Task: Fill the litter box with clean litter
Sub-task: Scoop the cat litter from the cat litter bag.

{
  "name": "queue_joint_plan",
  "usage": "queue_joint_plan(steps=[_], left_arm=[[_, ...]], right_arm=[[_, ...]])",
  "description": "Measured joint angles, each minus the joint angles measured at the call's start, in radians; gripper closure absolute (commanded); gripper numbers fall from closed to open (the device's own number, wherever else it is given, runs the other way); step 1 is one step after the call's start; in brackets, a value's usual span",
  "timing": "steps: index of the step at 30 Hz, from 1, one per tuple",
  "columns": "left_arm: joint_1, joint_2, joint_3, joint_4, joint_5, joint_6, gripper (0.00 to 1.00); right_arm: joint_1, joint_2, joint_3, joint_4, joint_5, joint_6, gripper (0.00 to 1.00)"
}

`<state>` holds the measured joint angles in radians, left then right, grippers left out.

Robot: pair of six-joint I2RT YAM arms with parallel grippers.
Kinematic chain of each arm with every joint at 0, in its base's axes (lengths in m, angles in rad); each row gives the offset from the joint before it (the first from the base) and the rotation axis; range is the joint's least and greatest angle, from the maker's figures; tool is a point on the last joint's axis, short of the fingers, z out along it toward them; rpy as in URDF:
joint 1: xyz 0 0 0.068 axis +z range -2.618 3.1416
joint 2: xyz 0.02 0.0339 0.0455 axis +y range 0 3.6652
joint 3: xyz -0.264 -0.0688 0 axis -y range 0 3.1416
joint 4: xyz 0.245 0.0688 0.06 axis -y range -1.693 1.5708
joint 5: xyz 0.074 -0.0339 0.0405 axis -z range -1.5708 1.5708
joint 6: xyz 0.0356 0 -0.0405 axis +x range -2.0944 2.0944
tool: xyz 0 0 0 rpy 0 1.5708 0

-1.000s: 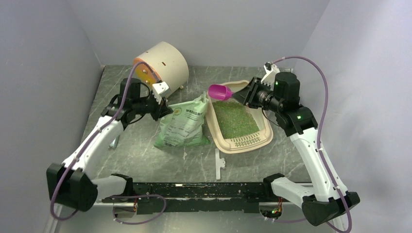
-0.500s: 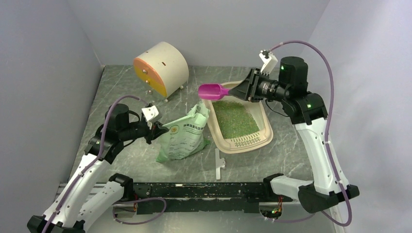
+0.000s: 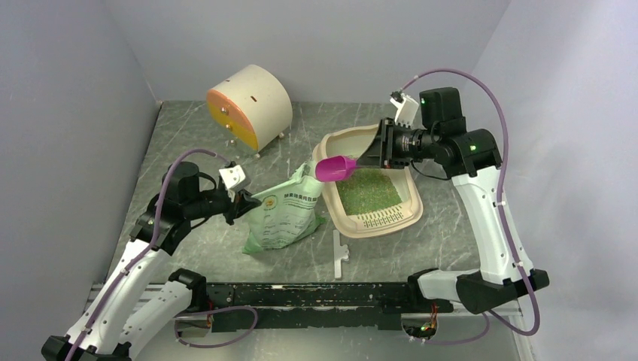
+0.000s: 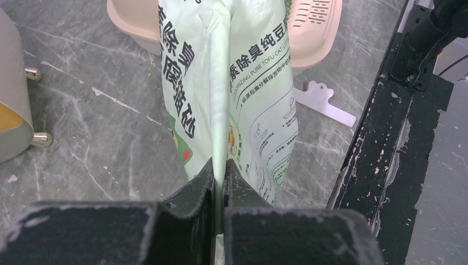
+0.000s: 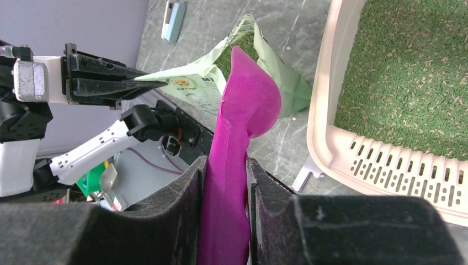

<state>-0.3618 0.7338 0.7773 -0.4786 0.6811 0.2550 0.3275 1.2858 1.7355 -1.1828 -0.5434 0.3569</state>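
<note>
The beige litter box (image 3: 411, 213) lies right of centre with a bed of clean green litter (image 3: 369, 190) in it, its grille ledge at the near end. It also shows in the right wrist view (image 5: 322, 116) with the litter (image 5: 408, 77). My left gripper (image 3: 247, 204) is shut on the edge of the light-green litter bag (image 3: 287, 212), seen close in the left wrist view (image 4: 243, 83), and holds it upright. My right gripper (image 3: 375, 155) is shut on the handle of a magenta scoop (image 3: 335, 168). The scoop (image 5: 244, 105) hangs just above the bag's open mouth (image 5: 234, 55).
A cream half-cylinder cabinet with an orange face (image 3: 252, 105) stands at the back left. A flat white plastic piece (image 3: 340, 253) lies near the box's front. A black rail (image 3: 301, 295) runs along the near edge. A small pale blue object (image 5: 173, 20) lies left of the bag.
My left arm pulled back toward the near left with the bag's edge, standing the bag up. My right gripper moved the scoop a little toward the near side, close to the bag's mouth.
</note>
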Motion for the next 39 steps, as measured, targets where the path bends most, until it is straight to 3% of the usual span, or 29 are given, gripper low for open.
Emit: queue_joint_plan(steps=[7,19,25,29,30,31,35,39], left_arm=[[0.0,0.013,0.017,-0.022,0.026,0.033,0.95],[0.0,0.107,0.116,-0.057,0.043,0.131,0.95],[0.0,0.132,0.125,-0.059,0.043,0.153,0.95],[0.0,0.128,0.125,-0.059,0.047,0.145,0.6],[0.0,0.119,0.125,-0.036,0.052,0.136,0.44],[0.0,0.108,0.127,-0.021,0.054,0.135,0.38],[0.0,0.088,0.176,-0.014,0.069,0.125,0.28],[0.0,0.147,0.261,-0.056,0.106,0.151,0.27]], right_arm=[[0.022,0.051,0.023,-0.02,-0.005,-0.016,1.0],[0.203,0.206,0.127,-0.079,0.161,-0.016,1.0],[0.307,0.243,0.014,-0.042,0.22,0.008,1.0],[0.321,0.241,-0.055,0.003,0.216,0.027,1.0],[0.323,0.24,-0.068,0.014,0.212,0.032,1.0],[0.325,0.237,-0.077,0.025,0.212,0.035,1.0],[0.325,0.224,-0.1,0.056,0.21,0.043,1.0],[0.325,0.208,-0.117,0.076,0.201,0.044,1.0]])
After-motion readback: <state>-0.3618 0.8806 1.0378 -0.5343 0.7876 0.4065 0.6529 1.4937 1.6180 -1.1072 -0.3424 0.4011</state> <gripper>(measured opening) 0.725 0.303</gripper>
